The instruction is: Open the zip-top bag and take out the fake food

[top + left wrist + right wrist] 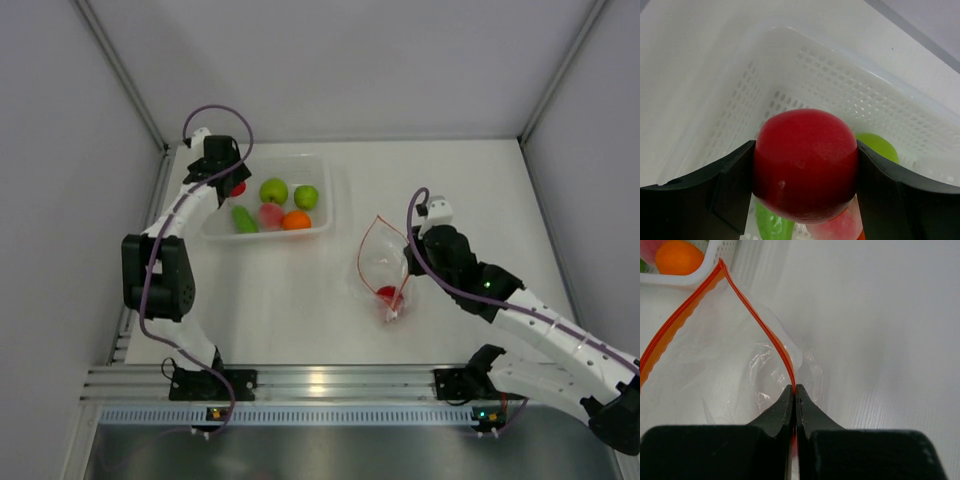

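Tub (325,190), far left of table (480,200): five pieces of fake food lie in it, two lime green, one long green, one pink, one orange.

Zip-top bag (383,258): centre-right on the table, mouth gaping. Right gripper (794,390) is pinched tight on its zipper strip (760,325).

Left gripper (805,170): over the tub's corner, jaws part-spread, clamping a sixth piece, the red fruit (805,162).

One red piece (388,294) left in the bag, seemingly the only one; the plastic blurs it.

Judged nearly done: one drop and one pull left.
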### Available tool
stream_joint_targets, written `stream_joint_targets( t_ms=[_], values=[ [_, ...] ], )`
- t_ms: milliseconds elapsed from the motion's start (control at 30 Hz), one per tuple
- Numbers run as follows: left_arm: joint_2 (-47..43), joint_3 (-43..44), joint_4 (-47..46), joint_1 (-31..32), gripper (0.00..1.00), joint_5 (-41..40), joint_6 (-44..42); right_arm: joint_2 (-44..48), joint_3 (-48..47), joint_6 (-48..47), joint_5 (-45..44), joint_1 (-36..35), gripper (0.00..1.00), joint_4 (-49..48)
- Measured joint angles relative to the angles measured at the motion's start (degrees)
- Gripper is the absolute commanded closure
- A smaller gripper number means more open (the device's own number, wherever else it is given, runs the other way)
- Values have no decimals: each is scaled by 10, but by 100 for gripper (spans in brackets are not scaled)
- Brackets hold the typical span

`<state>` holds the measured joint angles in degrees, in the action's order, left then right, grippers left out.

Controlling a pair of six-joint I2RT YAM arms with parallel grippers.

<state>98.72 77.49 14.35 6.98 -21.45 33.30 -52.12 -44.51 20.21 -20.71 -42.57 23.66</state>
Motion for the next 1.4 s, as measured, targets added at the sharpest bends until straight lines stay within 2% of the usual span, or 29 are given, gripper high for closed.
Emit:
stream_joint_targets(
  t_ms=[67, 100, 167, 200, 300, 567, 767, 867, 967, 1067, 1100, 1167, 1267, 1400],
  values=[
    [34, 29, 9, -11, 47, 16, 0, 3, 3, 0, 1, 0, 100, 0],
    [53, 45, 13, -15, 34, 24, -2, 6, 4, 0, 2, 0, 100, 2],
    [81, 76, 26, -19, 23, 34, -3, 11, 6, 0, 3, 0, 100, 3],
    [93, 91, 31, -19, 14, 41, -4, 14, 6, 0, 3, 0, 100, 5],
    [106, 107, 40, -18, 2, 56, -5, 22, 6, 0, 4, 0, 100, 5],
    [96, 115, 64, -17, 2, 104, -2, 35, 6, 4, 6, 0, 100, 9],
    [10, 114, 75, -10, 4, 224, 12, 37, 6, 27, 26, 1, 100, 9],
    [-73, 110, 74, 35, 4, 250, 10, 37, 6, 41, 34, 1, 100, 9],
    [-156, 97, 64, 141, 10, 235, 8, 38, 6, 55, 37, 1, 100, 8],
    [-227, 65, 47, 291, 21, 198, 16, 43, 6, 67, 37, 1, 100, 8],
    [-247, 45, 36, 333, 29, 183, 21, 46, 6, 70, 37, 1, 100, 8],
    [-274, 8, 21, 394, 39, 164, 31, 50, 6, 75, 37, 1, 100, 8],
    [-280, -35, 3, 483, 53, 104, 49, 59, 10, 84, 36, 1, 100, 5],
    [-227, -36, -15, 573, 65, 48, 62, 77, 23, 95, 36, 1, 100, 4]
  ],
)
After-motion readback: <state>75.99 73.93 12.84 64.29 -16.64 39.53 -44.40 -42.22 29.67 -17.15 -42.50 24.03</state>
